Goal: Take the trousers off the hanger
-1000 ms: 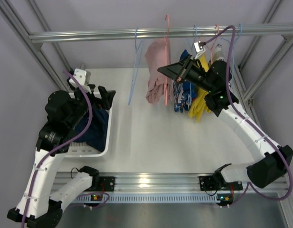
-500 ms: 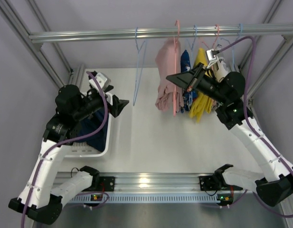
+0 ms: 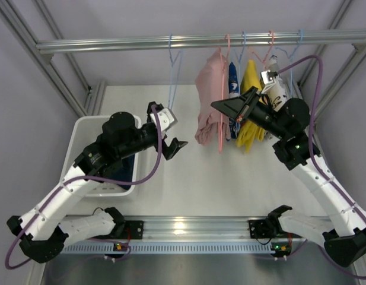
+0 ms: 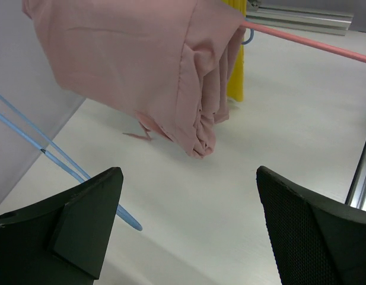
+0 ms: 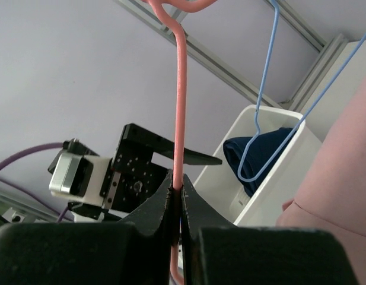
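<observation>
With my right gripper (image 5: 177, 191) clamped on the pink hanger (image 5: 180, 107) and my left gripper (image 4: 188, 208) spread wide, I should next grip the pink trousers (image 4: 141, 65) and pull them off.

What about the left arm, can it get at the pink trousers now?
Probably yes: the left gripper is open and faces the pink trousers with nothing between them, while the right gripper is shut on the pink hanger.
</observation>
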`<move>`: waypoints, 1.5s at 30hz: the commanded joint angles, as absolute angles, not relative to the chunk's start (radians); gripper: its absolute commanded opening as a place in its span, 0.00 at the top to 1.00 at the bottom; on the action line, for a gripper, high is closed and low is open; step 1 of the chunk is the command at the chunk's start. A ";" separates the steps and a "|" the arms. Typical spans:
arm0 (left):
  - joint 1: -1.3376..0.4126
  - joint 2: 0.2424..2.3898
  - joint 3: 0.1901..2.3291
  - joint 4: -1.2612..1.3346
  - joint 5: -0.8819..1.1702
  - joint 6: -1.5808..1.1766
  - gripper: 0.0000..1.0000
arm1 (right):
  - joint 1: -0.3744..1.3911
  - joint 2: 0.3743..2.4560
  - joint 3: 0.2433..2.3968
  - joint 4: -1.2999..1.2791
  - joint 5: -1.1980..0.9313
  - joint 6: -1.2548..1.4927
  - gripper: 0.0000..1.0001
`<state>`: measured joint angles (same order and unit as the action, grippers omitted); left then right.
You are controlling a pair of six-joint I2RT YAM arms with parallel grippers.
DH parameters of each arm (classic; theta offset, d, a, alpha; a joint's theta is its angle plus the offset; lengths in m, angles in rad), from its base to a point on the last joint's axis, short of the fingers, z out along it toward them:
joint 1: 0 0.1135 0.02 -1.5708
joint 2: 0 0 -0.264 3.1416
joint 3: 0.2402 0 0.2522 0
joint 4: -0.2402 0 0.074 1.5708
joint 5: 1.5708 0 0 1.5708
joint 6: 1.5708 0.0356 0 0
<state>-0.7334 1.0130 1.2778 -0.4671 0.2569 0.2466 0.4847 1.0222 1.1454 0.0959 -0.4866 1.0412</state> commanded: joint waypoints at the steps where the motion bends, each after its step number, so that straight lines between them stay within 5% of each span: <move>1: -0.860 1.023 1.259 -0.358 0.041 0.302 0.01 | 0.502 1.006 1.190 0.181 -0.463 1.046 1.00; 4: -0.970 1.049 1.233 -0.238 -0.188 0.333 0.01 | 0.511 1.019 1.200 0.186 -0.462 1.052 1.00; 13: -1.117 1.127 1.140 0.023 -0.348 0.319 0.01 | 0.517 1.002 1.204 0.175 -0.462 1.051 1.00; 27: -1.068 1.224 1.155 0.155 -0.337 0.206 0.02 | 0.531 0.969 1.226 0.149 -0.476 1.046 1.00; 37: -0.966 1.261 1.146 0.199 -0.304 0.163 0.14 | 0.532 0.968 1.244 0.150 -0.486 1.071 1.00; 45: -0.966 1.166 1.106 0.163 -0.088 0.176 0.06 | 0.532 0.983 1.253 0.150 -0.465 1.066 1.00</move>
<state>-0.9638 1.2442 1.1213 0.1127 -0.2081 0.1810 0.5159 1.0080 1.1671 0.0521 -0.4713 1.0779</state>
